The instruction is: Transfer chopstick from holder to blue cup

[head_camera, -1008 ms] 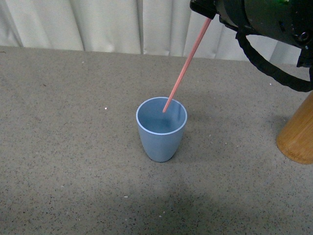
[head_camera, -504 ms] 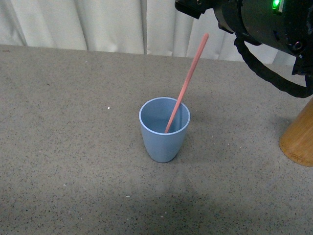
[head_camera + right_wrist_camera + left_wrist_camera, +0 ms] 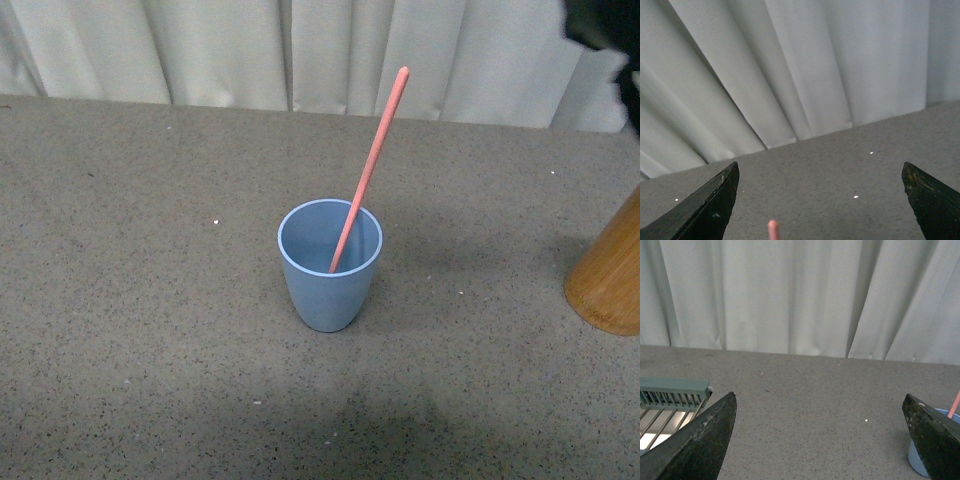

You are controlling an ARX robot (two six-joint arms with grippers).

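Observation:
The blue cup [image 3: 325, 295] stands upright in the middle of the table. One salmon-pink chopstick [image 3: 375, 150] rests inside it, leaning up and to the right against the rim, with nothing gripping it. The wooden holder [image 3: 610, 275] is cut off by the right edge. My right gripper [image 3: 820, 200] is open and above the chopstick, whose top end [image 3: 773, 230] shows low between the jaws. Only a dark piece of the right arm [image 3: 605, 25] shows in the front view's top corner. My left gripper [image 3: 820, 440] is open and empty; the blue cup [image 3: 914, 460] and chopstick [image 3: 955, 405] peek out beside one finger.
The speckled grey table [image 3: 150, 300] runs back to a white curtain [image 3: 200, 50]. In the left wrist view a pale green slatted rack [image 3: 670, 395] sits at the table's side.
My right gripper let go of the chopstick and pulled away up and to the right, almost out of the front view. The chopstick dropped deeper into the blue cup and now leans on its rim.

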